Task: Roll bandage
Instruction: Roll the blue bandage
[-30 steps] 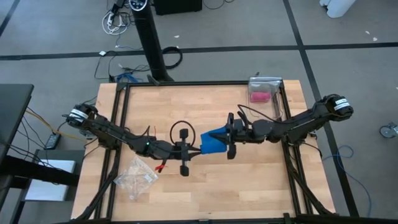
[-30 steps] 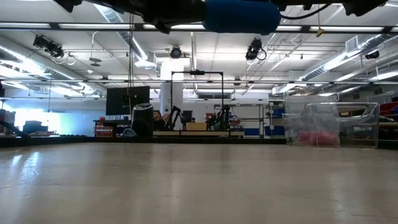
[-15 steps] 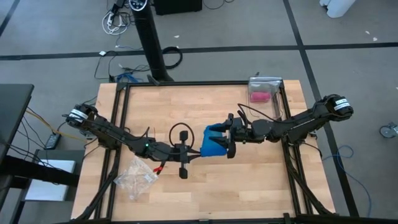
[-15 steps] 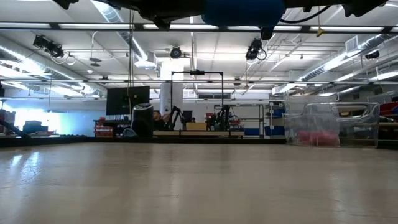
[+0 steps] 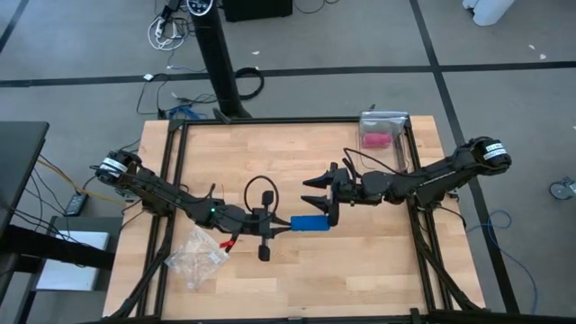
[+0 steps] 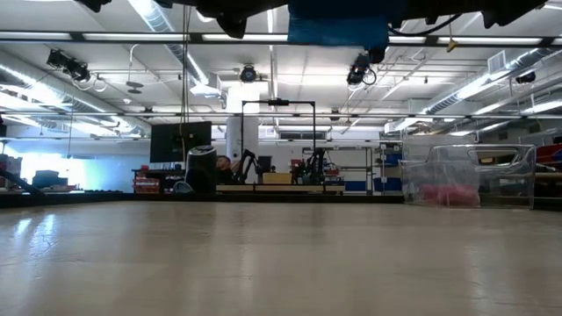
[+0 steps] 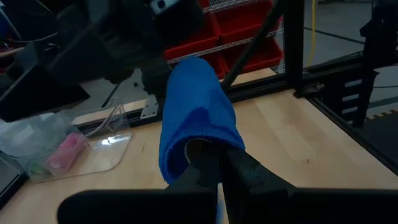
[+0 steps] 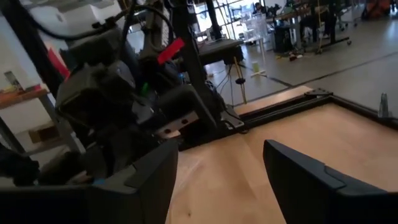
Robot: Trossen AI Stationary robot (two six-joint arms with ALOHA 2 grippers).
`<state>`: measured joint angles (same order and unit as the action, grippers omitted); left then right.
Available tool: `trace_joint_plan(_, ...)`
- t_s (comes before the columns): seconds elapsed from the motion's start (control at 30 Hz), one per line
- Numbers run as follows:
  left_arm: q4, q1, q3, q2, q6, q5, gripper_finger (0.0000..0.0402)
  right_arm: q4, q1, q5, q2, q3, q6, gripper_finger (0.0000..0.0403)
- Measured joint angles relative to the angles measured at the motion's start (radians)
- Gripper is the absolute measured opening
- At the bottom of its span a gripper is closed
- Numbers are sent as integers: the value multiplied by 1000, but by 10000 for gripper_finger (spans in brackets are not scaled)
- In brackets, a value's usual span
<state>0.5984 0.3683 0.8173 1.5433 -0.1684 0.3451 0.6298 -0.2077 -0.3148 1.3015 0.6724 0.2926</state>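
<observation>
Blue bandage point(image 5: 309, 222) roll, long axis left-right; left fingers point(image 5: 282, 225) clamp its end, right fingers point(image 5: 316, 191) spread, released.

- No readable text, labels, brands, numbers or signs in any view.
- Room behind the table in the low view: signage, if any, too small to read.
- Wrist views: nothing legible on the arm housings or the shelving beyond.
</observation>
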Motion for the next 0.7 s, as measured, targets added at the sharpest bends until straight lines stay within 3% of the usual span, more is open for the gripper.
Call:
trace_joint_plan(0.13, 19, 0, 0, -3, 1, 1, 8, -84, 0, 3, -72, 0, -90, 241)
trace_joint_plan(0.3, 11, -16, 0, -44, 47, -10, 8, -422, -5, -10, -219, -1, -111, 244)
trace_joint_plan(0.37, 22, -18, 0, -69, 45, -28, 8, -469, -22, -20, -255, -25, -87, 243)
trace_joint_plan(0.47, 32, -32, -1, -113, 42, -60, 8, -376, -53, -31, -283, -115, -65, 241)
trace_joint_plan(0.7, 63, -96, -6, -136, 107, -157, 8, 86, -119, -17, -242, -290, -58, 262)
